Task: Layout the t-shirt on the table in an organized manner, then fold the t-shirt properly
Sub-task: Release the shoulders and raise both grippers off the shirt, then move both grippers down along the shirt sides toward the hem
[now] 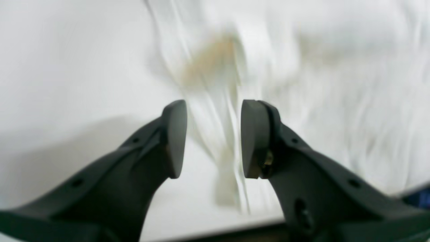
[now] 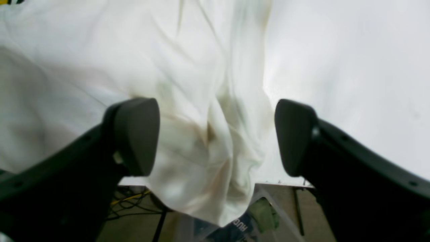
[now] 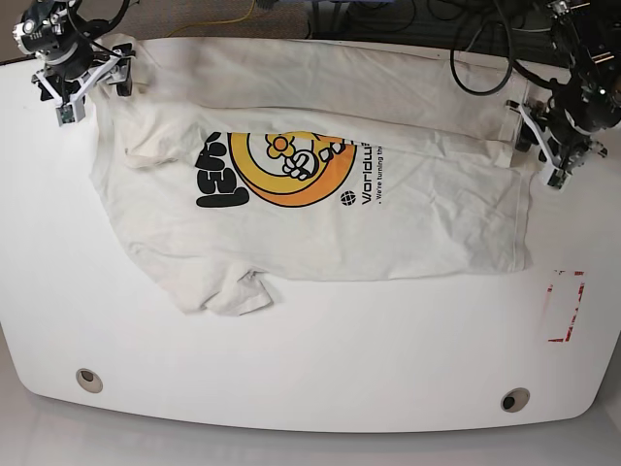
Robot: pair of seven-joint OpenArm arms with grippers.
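**A:** The t-shirt (image 3: 320, 214) lies across the far half of the worktop (image 3: 310, 340), print up, with its far strip doubled over on itself and one sleeve crumpled toward the near edge. Your right gripper (image 2: 216, 136) is at the far corner on the base view's left. Its jaws stand wide, with a bunch of cloth sagging between them but touching neither pad, so it holds nothing.

**B:** And the left gripper (image 1: 213, 139)?

**A:** It is at the opposite far corner. The jaws are partly apart with a ridge of fabric running through the gap. The wrist view is smeared, so I cannot tell whether the pads actually pinch it.

**B:** What should you watch for?

**A:** In the right wrist view, the bunch appears to hang past the worktop's edge. Lift away carelessly and that corner may slide off, dragging the hem. If you pull with the left while the right is free, the shirt will likely skew instead of stretching flat, and the doubled strip could stay trapped.
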